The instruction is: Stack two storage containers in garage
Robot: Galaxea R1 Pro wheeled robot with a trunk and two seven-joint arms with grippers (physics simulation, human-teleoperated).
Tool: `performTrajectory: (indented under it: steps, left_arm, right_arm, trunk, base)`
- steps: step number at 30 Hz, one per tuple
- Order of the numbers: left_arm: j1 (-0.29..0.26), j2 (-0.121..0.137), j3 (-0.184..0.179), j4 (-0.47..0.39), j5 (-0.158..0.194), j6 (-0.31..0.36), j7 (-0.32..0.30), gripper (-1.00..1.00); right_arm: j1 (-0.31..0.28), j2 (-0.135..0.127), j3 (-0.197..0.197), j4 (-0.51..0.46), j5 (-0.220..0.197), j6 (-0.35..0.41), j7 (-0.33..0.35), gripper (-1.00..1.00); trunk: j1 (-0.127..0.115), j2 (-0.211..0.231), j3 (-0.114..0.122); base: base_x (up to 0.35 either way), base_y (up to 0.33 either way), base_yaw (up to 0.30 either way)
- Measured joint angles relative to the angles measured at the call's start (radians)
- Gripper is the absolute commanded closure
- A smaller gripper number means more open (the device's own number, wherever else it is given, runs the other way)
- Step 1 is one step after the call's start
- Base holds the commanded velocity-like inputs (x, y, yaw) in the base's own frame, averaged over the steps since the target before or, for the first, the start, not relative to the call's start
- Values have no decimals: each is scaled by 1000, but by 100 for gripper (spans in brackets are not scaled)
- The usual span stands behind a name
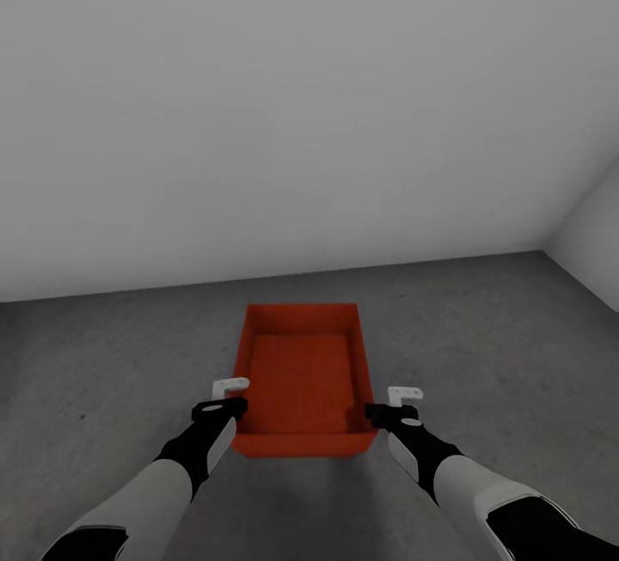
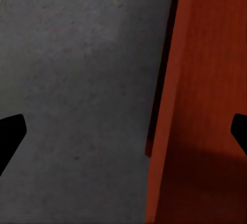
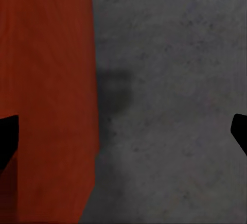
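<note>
Squarely between both arms, the storage container (image 1: pixel 303 376) sits on the garage floor (image 1: pixel 481 338), long axis running away toward the wall (image 1: pixel 301 97). Left end effector (image 1: pixel 229 398) and right end effector (image 1: pixel 397 403) flank its near corners, fingers spread apart, gripping nothing.

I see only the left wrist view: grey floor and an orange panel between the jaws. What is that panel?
Observer: The side wall of a red-orange rectangular lidless bin; the head view shows it whole from above.
Operator: Where's the right gripper?
Observer: The right gripper is at the bin's opposite side wall, jaws open.
Operator: What's beyond the bin?
Observer: A plain white-grey wall rising from the dark grey concrete floor.
</note>
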Motion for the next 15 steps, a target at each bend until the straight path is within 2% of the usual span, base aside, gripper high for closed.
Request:
performTrajectory:
  steps: [15]
  left_arm:
    - [0,0,1,-10,-1,1,2,-100]
  right_arm:
    - [0,-2,0,-1,0,1,0,-100]
  trunk:
    - [-58,105,47]
  base:
    - [0,0,0]
